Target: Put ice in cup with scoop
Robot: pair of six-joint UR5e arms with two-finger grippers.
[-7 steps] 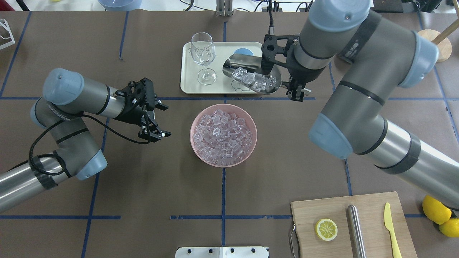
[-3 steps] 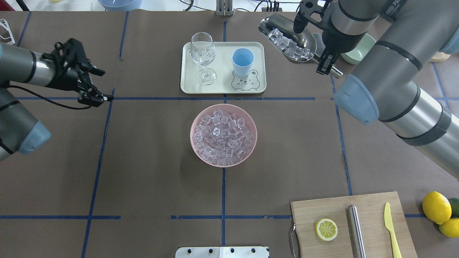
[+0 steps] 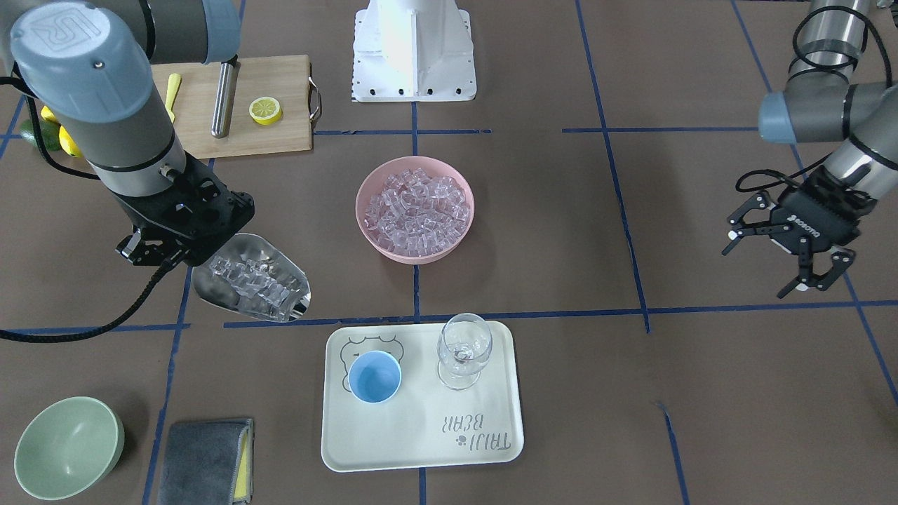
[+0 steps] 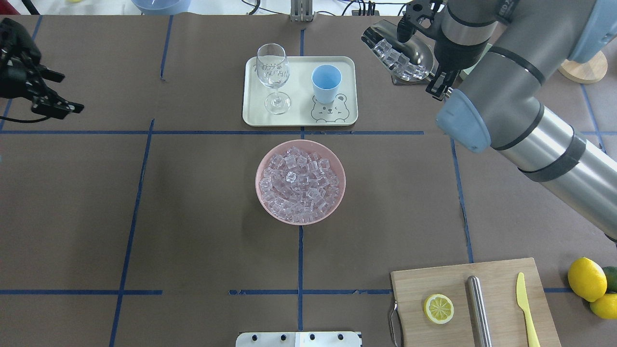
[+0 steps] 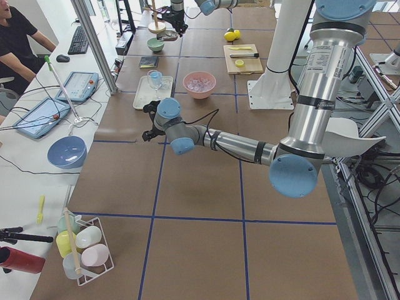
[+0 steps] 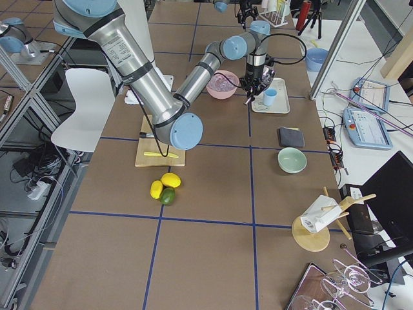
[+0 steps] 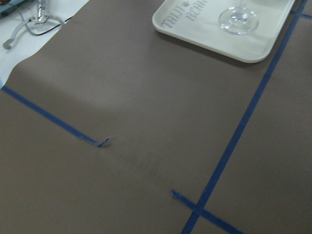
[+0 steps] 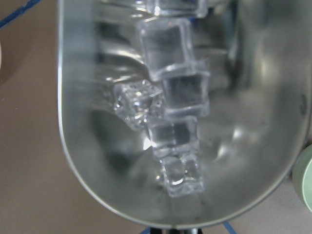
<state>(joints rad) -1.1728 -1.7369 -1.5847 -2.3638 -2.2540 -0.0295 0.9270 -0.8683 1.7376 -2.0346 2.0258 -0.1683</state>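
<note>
The steel scoop (image 4: 402,54) carries several ice cubes (image 8: 176,122) and hangs in the air to the right of the tray (image 4: 299,103), beyond its edge. My right gripper (image 4: 436,87) is shut on its handle, which the wrist hides. The scoop also shows in the front view (image 3: 252,286). The light-blue cup (image 4: 326,82) stands upright on the tray, and I see no ice in it (image 3: 374,376). A pink bowl (image 4: 257,180) mid-table holds many ice cubes (image 4: 299,183). My left gripper (image 4: 67,91) is open and empty at the far left.
A wine glass (image 4: 273,72) stands on the tray left of the cup. A green bowl (image 3: 66,445) and a grey cloth (image 3: 207,459) lie beyond the scoop. A cutting board (image 4: 496,279) with a lemon half, steel cylinder and yellow knife sits front right, lemons (image 4: 585,282) beside it.
My right arm has carried the ice-filled scoop from over the tray and cup to the back right, off the tray. My left arm has drawn back to the far left.
</note>
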